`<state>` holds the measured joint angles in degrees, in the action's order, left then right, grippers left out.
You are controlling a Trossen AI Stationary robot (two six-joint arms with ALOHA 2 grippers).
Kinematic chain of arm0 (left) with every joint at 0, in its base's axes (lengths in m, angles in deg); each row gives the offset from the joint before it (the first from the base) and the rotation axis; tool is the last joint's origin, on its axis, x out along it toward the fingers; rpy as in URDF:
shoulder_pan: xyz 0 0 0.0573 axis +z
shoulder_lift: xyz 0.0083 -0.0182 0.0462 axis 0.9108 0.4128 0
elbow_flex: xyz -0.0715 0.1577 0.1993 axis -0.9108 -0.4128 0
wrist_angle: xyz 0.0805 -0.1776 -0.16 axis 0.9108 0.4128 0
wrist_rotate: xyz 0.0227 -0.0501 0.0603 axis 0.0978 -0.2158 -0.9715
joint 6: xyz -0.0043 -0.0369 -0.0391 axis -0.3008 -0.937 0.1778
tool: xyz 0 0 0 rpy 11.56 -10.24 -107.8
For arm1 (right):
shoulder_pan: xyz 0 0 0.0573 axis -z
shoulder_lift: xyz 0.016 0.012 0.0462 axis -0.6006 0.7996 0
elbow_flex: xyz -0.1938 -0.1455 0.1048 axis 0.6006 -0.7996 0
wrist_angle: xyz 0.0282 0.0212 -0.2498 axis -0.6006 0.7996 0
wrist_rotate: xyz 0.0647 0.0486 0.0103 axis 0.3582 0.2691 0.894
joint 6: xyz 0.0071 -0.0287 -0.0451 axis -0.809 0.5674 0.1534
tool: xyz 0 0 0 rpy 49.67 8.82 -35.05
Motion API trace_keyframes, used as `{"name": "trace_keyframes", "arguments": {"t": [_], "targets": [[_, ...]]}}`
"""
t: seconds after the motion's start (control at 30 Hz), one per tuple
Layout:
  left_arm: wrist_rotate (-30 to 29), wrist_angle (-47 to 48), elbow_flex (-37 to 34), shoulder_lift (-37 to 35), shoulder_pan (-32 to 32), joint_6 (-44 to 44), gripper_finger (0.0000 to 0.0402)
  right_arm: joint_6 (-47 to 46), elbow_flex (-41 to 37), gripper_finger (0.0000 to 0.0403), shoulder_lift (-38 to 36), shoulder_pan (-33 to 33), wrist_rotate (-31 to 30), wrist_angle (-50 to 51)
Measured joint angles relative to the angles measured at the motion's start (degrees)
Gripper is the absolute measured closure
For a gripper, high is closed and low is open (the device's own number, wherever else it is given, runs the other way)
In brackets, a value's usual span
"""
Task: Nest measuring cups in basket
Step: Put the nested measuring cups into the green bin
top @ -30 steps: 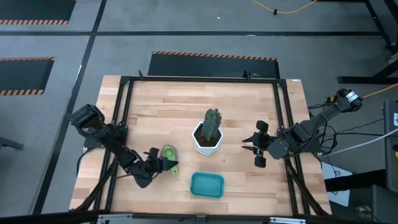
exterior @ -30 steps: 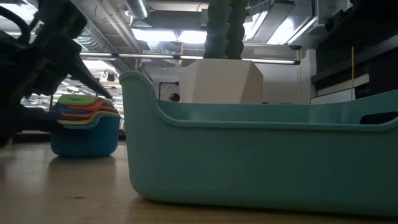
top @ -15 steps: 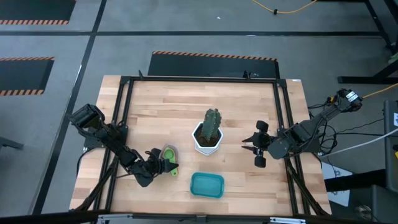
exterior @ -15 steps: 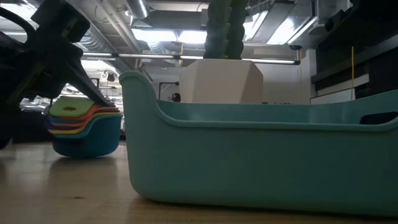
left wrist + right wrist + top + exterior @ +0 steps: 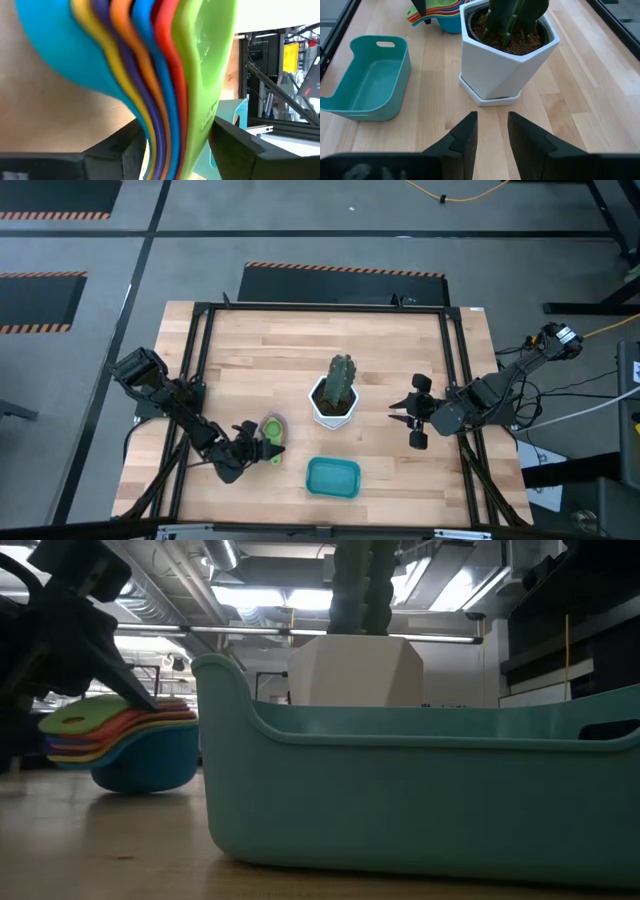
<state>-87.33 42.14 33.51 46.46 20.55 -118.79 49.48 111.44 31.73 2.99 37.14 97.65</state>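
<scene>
**Left tool closing on the nested cup stack beside the cactus pot**

The measuring cups [image 5: 270,427] sat nested as one stack, the largest light blue bowl at the bottom and yellow, dark blue, orange, red and green layers fanning above it. The stack lay on the bench [image 5: 300,350] just to the left of the white cactus pot [image 5: 335,402], tilted, with its flat handles pointing away from the pot. The teal basket [image 5: 332,477] stood in front of the pot, near it but apart from the cups, and held nothing.

The left tool [image 5: 252,447] was closing on the stacked handles, a dark finger on each side of them. The right tool [image 5: 403,412] hung to the right of the pot with its fingers a small way apart, gripping nothing.
</scene>
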Motion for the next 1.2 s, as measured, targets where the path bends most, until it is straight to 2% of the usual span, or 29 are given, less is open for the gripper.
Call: {"name": "trace_keyframes", "arguments": {"t": [0.83, 1.07, 1.2], "targets": [[-3.23, -0.06, 0.02, 0.00, -1.85, 0.81, 0.0322, -0.02, 0.00, 0.0290, 0.00, -0.01, 0.01, 0.00], [-3.13, -0.56, 0.01, 0.00, -1.85, 1.51, 0.0323, -0.02, 0.00, 0.0290, 0.00, -0.01, 0.02, 0.00], [-1.20, -4.03, 0.00, 0.00, -1.82, 3.54, 0.0323, -0.02, 0.00, 0.0290, 0.00, -0.01, 0.00, 0.00]]}}
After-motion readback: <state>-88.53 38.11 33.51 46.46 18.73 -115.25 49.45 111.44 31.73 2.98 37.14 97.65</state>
